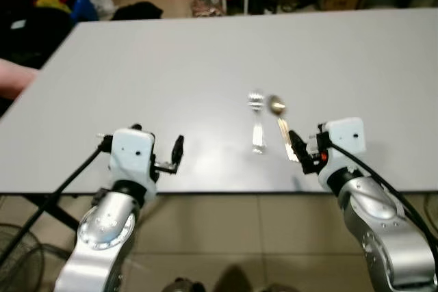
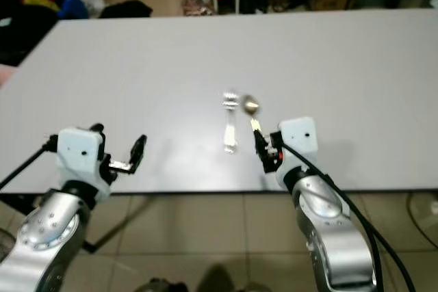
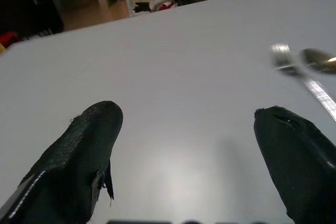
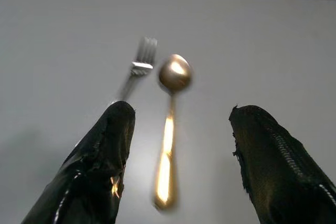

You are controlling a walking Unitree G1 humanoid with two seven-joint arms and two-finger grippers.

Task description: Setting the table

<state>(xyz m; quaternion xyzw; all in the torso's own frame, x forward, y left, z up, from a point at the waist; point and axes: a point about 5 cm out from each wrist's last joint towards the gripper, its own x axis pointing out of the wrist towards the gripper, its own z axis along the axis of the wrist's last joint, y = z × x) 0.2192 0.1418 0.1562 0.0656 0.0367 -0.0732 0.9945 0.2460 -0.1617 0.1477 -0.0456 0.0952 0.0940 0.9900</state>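
1. Right gripper (image 4: 178, 145) sits at the lower right of the head view, low over the near edge of the counter (image 1: 205, 52), its two black textured fingers (image 4: 100, 156) spread wide with nothing between them but the spoon's handle lying below.
2. The spoon (image 1: 282, 126) is gold-toned and shiny, with an oval bowl and a slim handle. It lies flat just right of centre in the head view, long axis running away from the robot, bowl at the far end, handle end near the right gripper.
3. The fork (image 1: 256, 121) is silver metal and lies just left of the spoon, nearly parallel, tines pointing away toward the far side; the two are close but apart.
4. The left gripper (image 1: 168, 158) is at the lower left of the head view, near the counter's front edge, well apart from the cutlery, its black fingers (image 3: 79, 150) wide and empty.
5. The counter is a plain, smooth, pale grey rectangle with a matt top.
6. Beyond its far edge, at the upper frame, lie dark and coloured bundles on a floor; tiled floor shows below.
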